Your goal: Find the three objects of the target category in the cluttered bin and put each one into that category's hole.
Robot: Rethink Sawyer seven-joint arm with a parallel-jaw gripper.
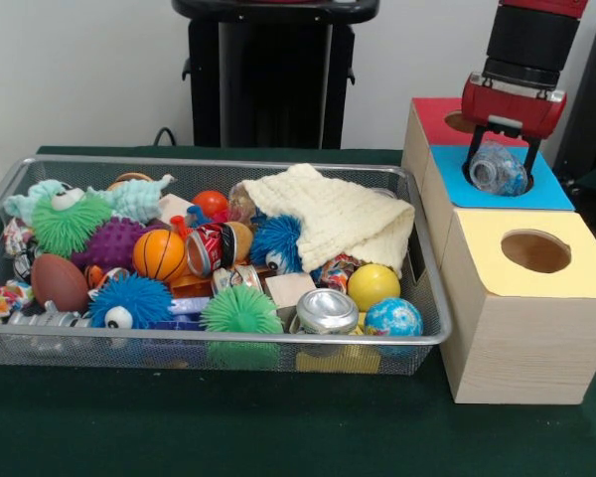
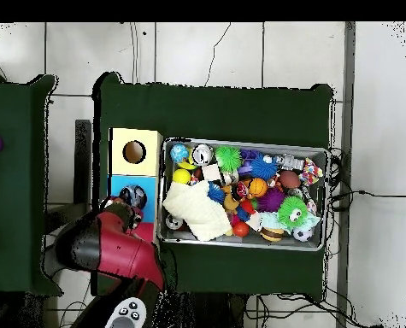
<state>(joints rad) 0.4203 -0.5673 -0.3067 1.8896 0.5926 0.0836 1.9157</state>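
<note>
My gripper (image 1: 500, 175) hangs over the round hole in the blue-topped box (image 1: 548, 195), at the right of the front view. Its two black fingers (image 1: 474, 159) stand open around a crumpled clear plastic bottle (image 1: 497, 169), which sits low at the hole's mouth. The overhead view shows the bottle (image 2: 133, 196) over the blue box (image 2: 120, 184), with my red arm (image 2: 112, 241) reaching in from below. In the wire bin (image 1: 228, 165) lie a crushed silver can (image 1: 326, 310) and a red cola can (image 1: 211, 248) among the toys.
A red-topped box (image 1: 433, 115) stands behind the blue one and a yellow-topped box (image 1: 536, 253) with an open hole in front. The bin also holds balls, fuzzy toys, a toy football (image 1: 59, 281) and a cream knitted cloth (image 1: 340, 219).
</note>
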